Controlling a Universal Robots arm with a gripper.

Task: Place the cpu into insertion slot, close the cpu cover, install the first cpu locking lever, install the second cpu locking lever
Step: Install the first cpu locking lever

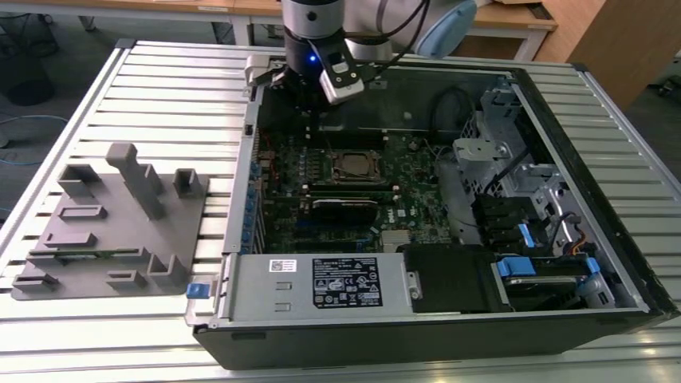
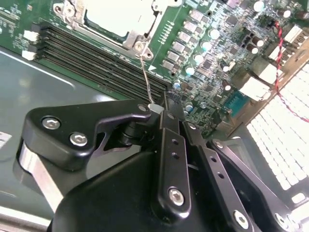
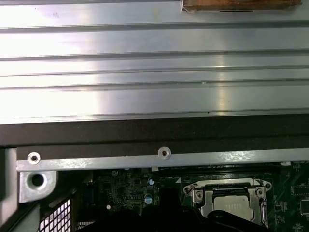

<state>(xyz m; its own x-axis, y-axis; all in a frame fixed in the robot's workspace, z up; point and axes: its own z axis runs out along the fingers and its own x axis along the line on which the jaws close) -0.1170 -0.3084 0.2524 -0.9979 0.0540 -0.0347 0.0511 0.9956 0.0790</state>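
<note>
Since the cpu [image 2: 116, 17] already lies in the insertion slot [image 1: 356, 179] with the cpu cover [image 3: 205, 205] apparently folded down around its silver top, the part that matters for handling is the locking lever [image 2: 146, 77]. It is a thin bare steel wire running from the socket's corner to the gripper [image 2: 154, 112]. The black fingers have drawn narrow and appear pinched on the lever's looped end, just above the green motherboard [image 2: 217, 53].

Such a wire is probably light and springy, stiff along its length, and smooth enough to slip from flat pads. The looped tip looks like the soundest place to hold it. The cpu itself is likely rigid, light and fragile underneath, and the cover looks like thin sheet metal that would bend if forced.

By count there is one cpu, one insertion slot, one cover and one lever plainly visible; a second lever cannot be made out. One computer case [image 1: 426, 335] sits open on the slatted table [image 1: 159, 88], with one grey fixture tray [image 1: 107, 231] at the exterior view's left.
</note>
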